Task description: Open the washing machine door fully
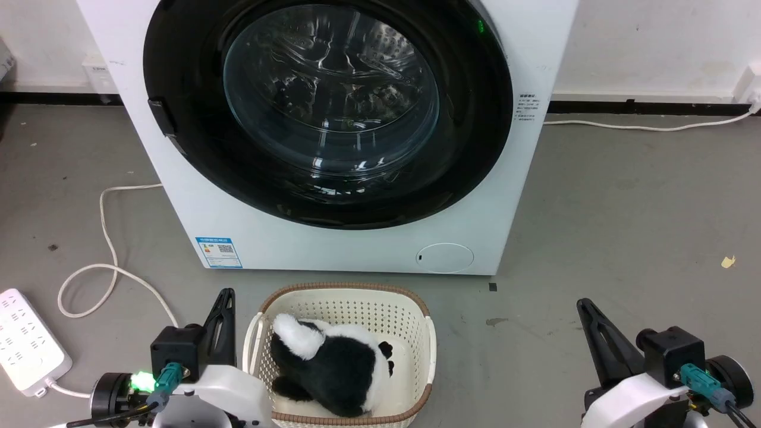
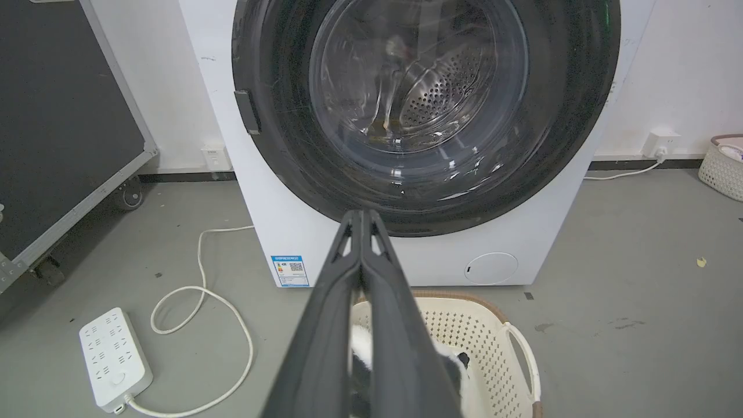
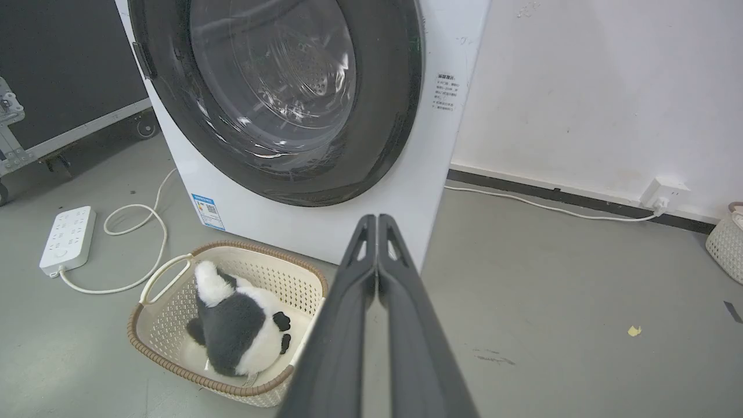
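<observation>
The washing machine door (image 1: 190,119) is a large glossy black disc with a clear glass bowl centre, lying flat against the white machine (image 1: 196,214), closed. A small dark handle tab (image 1: 162,116) sits on its left rim. The door (image 2: 278,116) (image 3: 383,87) also shows in both wrist views. My left gripper (image 1: 226,294) is shut at the lower left, well short of the door, its fingers (image 2: 348,278) pressed together. At the lower right, my right gripper (image 1: 581,304) is also shut and holds nothing; its fingers (image 3: 377,244) touch at the tips.
A cream basket (image 1: 345,294) with a black-and-white plush toy (image 1: 339,368) stands on the grey floor in front of the machine, between my grippers. A white power strip (image 1: 24,339) and cable (image 1: 107,238) lie left. A black wheeled case (image 2: 58,128) stands further left. Another basket (image 2: 722,165) sits far right.
</observation>
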`<state>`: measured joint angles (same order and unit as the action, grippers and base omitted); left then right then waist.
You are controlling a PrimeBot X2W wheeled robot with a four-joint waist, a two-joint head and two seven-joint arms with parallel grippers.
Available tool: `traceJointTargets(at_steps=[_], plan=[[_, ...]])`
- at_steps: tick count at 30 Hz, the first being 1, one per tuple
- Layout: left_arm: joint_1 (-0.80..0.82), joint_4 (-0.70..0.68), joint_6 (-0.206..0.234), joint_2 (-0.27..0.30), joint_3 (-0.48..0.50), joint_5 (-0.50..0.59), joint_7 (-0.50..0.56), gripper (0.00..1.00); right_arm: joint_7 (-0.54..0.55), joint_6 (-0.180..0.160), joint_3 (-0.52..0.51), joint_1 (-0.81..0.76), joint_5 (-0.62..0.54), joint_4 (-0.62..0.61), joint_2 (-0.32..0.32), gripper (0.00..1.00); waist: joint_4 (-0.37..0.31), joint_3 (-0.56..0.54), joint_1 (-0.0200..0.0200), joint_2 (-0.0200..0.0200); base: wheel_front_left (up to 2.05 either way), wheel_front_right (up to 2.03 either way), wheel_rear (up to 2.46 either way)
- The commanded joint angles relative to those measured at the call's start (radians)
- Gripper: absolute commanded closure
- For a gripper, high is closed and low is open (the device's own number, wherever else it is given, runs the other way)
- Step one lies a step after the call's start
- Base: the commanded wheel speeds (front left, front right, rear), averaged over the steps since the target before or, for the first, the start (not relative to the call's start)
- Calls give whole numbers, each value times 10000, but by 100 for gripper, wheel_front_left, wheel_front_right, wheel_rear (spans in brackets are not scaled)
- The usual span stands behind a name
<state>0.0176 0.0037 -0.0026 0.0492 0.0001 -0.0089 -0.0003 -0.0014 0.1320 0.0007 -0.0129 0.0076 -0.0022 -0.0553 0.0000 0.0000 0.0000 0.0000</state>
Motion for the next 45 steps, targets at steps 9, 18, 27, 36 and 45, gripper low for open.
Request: traceJointTargets(at_steps=[9, 18, 27, 36, 45], plan=[[-176, -37, 26, 10, -1, 89, 3, 100, 14, -13, -7, 129, -76, 22, 51, 100, 0, 0, 0, 0, 0, 0, 0], [-176, -37, 26, 10, -1, 89, 3, 100, 14, -13, -7, 129, -76, 22, 51, 100, 0, 0, 0, 0, 0, 0, 0], [-176, -37, 26, 10, -1, 89, 3, 100, 14, -13, -7, 129, -76, 22, 51, 100, 0, 0, 0, 0, 0, 0, 0], [-14, 20, 17, -2, -18, -52, -50, 0, -49, 0, -4, -13, 78, 10, -1, 0, -2, 4, 0, 0, 0, 0, 0], [5, 52, 97, -1, -126, -182, -237, 0, -236, -1, -65, -15, 225, 17, 3, 0, 2, 65, 0, 0, 0, 0, 0]])
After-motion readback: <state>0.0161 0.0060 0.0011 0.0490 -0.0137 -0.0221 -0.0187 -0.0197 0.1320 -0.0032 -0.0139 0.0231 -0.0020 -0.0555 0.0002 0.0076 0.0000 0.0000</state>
